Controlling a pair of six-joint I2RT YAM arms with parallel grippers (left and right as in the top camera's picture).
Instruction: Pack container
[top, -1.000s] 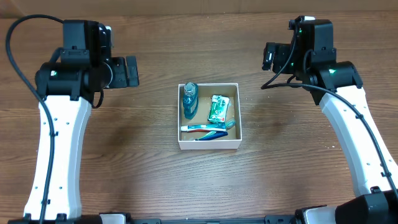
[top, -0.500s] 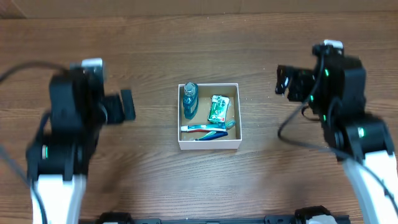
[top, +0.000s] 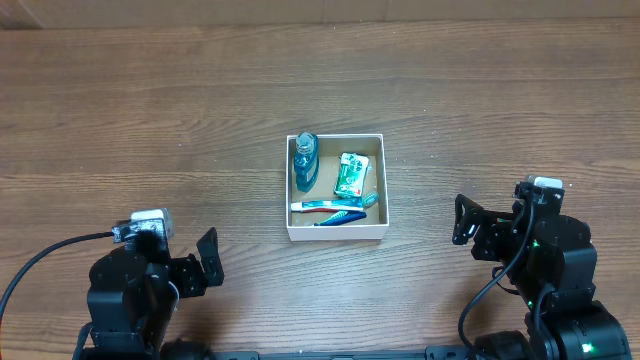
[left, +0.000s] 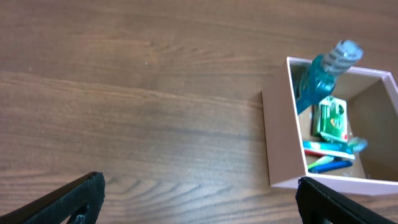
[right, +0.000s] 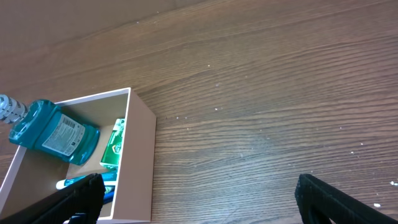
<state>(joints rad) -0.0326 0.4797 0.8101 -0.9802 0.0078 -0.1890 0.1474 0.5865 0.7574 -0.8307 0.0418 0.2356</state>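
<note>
The container (top: 336, 234) is a small square white box with a tan inside, at the table's middle. It holds a blue mouthwash bottle (top: 305, 160), a green packet (top: 350, 174) and toothbrushes (top: 330, 209). It also shows in the left wrist view (left: 280, 143) and the right wrist view (right: 140, 162). My left gripper (top: 208, 258) is open and empty near the front left edge. My right gripper (top: 463, 220) is open and empty near the front right edge. Both are well apart from the box.
The table (top: 150, 120) is brown wood grain. Both arm bases sit at the front edge, left (top: 125, 300) and right (top: 555, 290).
Both arms have pulled back from the far side of the table to the front edge, folding down near their bases. The box and its contents have not moved.
</note>
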